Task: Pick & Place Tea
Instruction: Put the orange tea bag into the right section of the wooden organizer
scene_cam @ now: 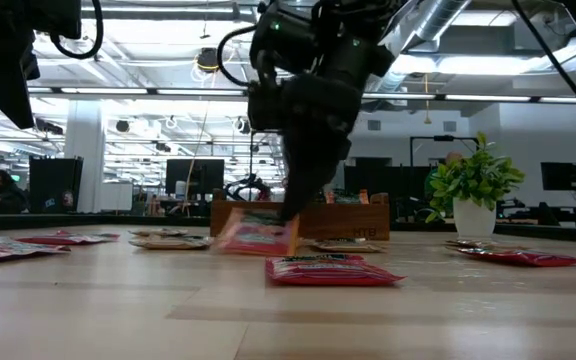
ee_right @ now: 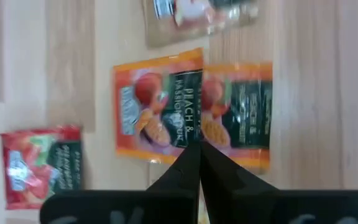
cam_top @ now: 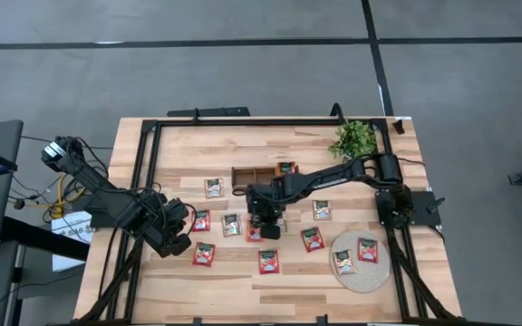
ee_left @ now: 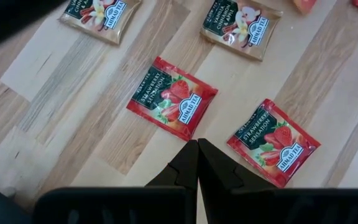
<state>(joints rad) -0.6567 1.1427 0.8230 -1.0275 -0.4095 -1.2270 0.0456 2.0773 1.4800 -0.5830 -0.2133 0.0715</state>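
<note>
**Q:** Nearest the low camera?

**A:** Red sachet (scene_cam: 333, 270), flat on the table (scene_cam: 118, 310), loose. Just behind it, right gripper (scene_cam: 290, 212), jaws pressed together on the top edge of an orange sachet (scene_cam: 258, 235). Sachet hanging tilted, lower edge at or just above the wood.

**Q:** Likely failure?

**A:** Slip from a thin edge pinch, probably during a fast swing. Also a double pick: second orange sachet (ee_right: 238, 112) right beside the fingertips in the right wrist view. Cannot tell whether caught too.

**Q:** Farther back?

**A:** Wooden box (scene_cam: 353, 218), presumably the target. Dangling corner apt to snag its front wall if carried low. Plant (scene_cam: 473, 180) off to one side, near the route.

**Q:** Other arm?

**A:** Left gripper (ee_left: 197, 149), jaws pressed together on nothing, above two red sachets (ee_left: 171, 98). Waiting, apart from the right arm, so little collision risk.
</note>
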